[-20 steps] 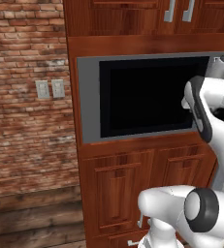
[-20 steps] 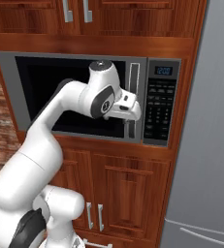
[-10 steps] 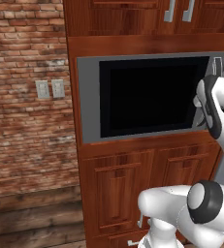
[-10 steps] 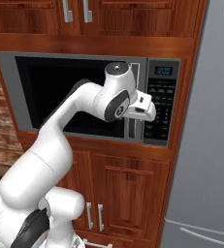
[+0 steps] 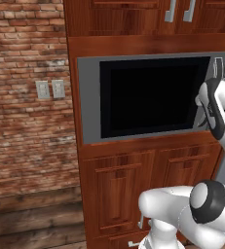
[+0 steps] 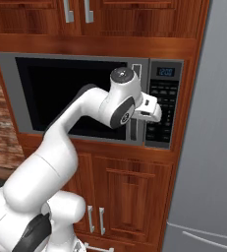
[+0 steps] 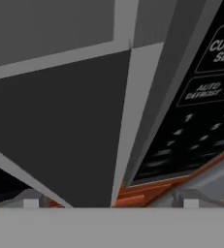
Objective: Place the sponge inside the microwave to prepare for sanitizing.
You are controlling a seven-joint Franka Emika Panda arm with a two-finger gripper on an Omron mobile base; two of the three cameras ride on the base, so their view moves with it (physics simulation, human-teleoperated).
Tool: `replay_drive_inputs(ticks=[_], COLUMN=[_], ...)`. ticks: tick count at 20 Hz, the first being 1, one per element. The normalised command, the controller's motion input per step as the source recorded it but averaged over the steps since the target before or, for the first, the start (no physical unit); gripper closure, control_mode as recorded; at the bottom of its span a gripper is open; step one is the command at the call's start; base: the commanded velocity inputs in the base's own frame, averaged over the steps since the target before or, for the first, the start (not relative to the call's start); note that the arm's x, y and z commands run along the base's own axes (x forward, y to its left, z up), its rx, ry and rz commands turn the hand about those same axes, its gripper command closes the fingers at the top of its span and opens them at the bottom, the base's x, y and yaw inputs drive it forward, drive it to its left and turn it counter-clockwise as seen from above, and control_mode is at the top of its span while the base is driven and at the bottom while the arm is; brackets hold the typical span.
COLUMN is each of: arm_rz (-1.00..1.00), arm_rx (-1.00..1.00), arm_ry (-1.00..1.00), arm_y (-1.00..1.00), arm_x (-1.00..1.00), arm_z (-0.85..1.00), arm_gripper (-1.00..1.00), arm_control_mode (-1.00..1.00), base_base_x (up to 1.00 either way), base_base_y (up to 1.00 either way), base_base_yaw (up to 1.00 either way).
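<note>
You see the microwave (image 6: 80,98) built into a reddish wooden cabinet wall (image 5: 133,180), door closed, cupboard doors above and below it.

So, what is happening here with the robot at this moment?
The white arm has its end effector up at the right side of the microwave, near the door's handle and the keypad panel. The end effector is open and holds nothing. The black glass door looks closed. In the hand view the keypad is very close. A likely next step is opening the door.
</note>
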Motion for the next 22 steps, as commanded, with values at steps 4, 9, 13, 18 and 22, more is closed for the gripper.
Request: replay_drive_inputs(ticks=[4, 9, 13, 18, 22], arm_rz=[0.00, 0.00, 0.00, 0.04, 0.09], arm_rx=[0.00, 0.00, 0.00, 0.00, 0.00], arm_ry=[-0.02, 0.00, 0.00, -0.05, -0.07], arm_y=[0.00, 0.00, 0.00, 0.07, 0.14], arm_x=[0.13, 0.11, 0.13, 0.21, 0.28], arm_z=[0.00, 0.00, 0.00, 0.00, 0.00], arm_gripper=[-1.00, -1.00, -1.00, -1.00, -1.00], arm_control_mode=[-1.00, -1.00, -1.00, -1.00, -1.00], base_base_x=[0.00, 0.00, 0.00, 0.00, 0.00], base_base_y=[0.00, 0.00, 0.00, 0.00, 0.00], base_base_yaw=[0.00, 0.00, 0.00, 0.00, 0.00])
